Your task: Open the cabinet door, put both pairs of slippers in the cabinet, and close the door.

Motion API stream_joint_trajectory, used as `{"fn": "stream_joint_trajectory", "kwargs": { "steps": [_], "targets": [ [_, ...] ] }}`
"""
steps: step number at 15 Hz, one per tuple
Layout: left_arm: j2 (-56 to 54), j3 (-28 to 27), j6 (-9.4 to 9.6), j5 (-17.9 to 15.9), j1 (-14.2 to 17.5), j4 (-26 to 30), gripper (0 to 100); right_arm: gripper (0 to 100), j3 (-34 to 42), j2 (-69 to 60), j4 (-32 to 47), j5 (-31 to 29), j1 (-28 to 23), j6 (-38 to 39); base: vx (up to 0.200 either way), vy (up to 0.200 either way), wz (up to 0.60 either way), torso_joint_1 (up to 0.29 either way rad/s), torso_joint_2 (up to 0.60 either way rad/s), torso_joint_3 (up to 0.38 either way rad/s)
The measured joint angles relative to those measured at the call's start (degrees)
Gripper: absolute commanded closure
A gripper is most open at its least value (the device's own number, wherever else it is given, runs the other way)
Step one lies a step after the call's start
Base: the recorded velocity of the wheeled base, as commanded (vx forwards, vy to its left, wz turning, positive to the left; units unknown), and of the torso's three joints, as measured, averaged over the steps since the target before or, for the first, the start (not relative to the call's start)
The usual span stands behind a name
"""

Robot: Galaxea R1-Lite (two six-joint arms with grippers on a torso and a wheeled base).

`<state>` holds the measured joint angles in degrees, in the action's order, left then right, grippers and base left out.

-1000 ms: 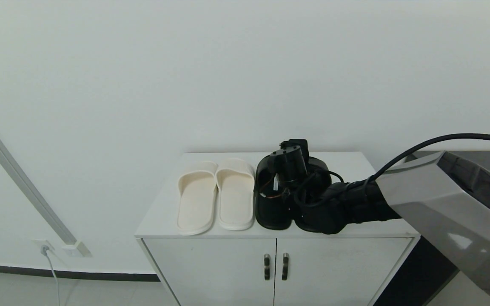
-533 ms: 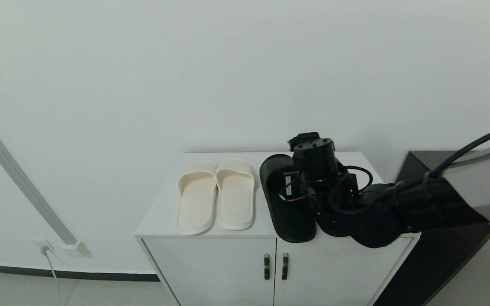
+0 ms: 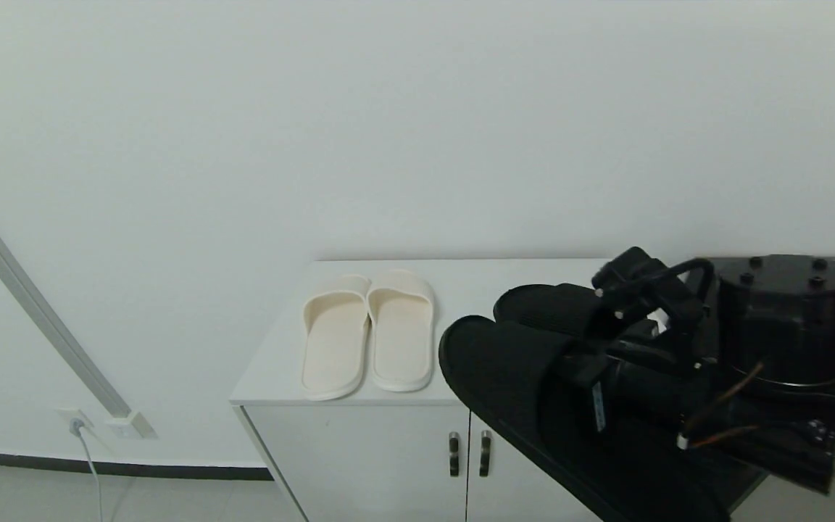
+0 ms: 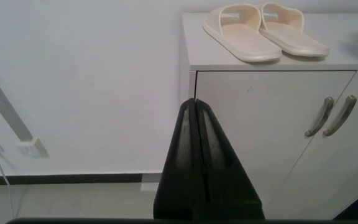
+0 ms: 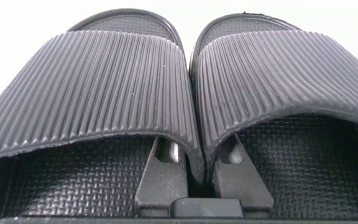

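Shut white cabinet (image 3: 359, 449) against a white wall (image 3: 417, 130).
White slippers (image 3: 367, 333) on its top; right tool (image 5: 197, 171) pinches black slippers (image 3: 526, 362) before it; left tool (image 4: 196, 155) pressed together.

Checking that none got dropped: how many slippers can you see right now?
4. Two white slippers lie side by side on the cabinet top; two black slippers are held together in the right gripper, in the air before the cabinet's right door. None seem hidden.

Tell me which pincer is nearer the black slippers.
Right. The right pincer grips the black slippers by their inner edges; the left pincer hangs low before the cabinet, apart from them.
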<state>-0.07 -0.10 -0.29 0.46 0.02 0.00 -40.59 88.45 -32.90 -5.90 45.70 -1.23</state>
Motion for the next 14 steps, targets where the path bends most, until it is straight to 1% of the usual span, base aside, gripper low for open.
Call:
{"fn": "stream_joint_trajectory", "kwargs": {
  "steps": [2, 5, 9, 14],
  "targets": [
    [0.0, 0.0, 0.05, 0.0, 0.0, 0.0, 100, 100, 1.7, -4.4, 6.0, 2.7, 0.1, -0.1, 0.000, 0.000, 0.00, 0.000, 0.00, 0.000],
    [0.0, 0.0, 0.05, 0.0, 0.0, 0.0, 100, 100, 1.4, -7.2, 7.1, 5.1, 0.2, -0.2, 0.000, 0.000, 0.00, 0.000, 0.00, 0.000],
    [0.0, 0.0, 0.07, -0.1, 0.0, 0.0, 100, 100, 1.2, -8.6, 7.3, 5.7, 0.2, -0.2, 0.000, 0.000, 0.00, 0.000, 0.00, 0.000],
    [0.0, 0.0, 0.05, -0.1, 0.0, 0.0, 100, 100, 1.4, -8.9, 7.3, 6.4, 1.1, -0.2, -0.200, 0.000, 0.00, -0.001, 0.00, 0.001]
  ]
}}
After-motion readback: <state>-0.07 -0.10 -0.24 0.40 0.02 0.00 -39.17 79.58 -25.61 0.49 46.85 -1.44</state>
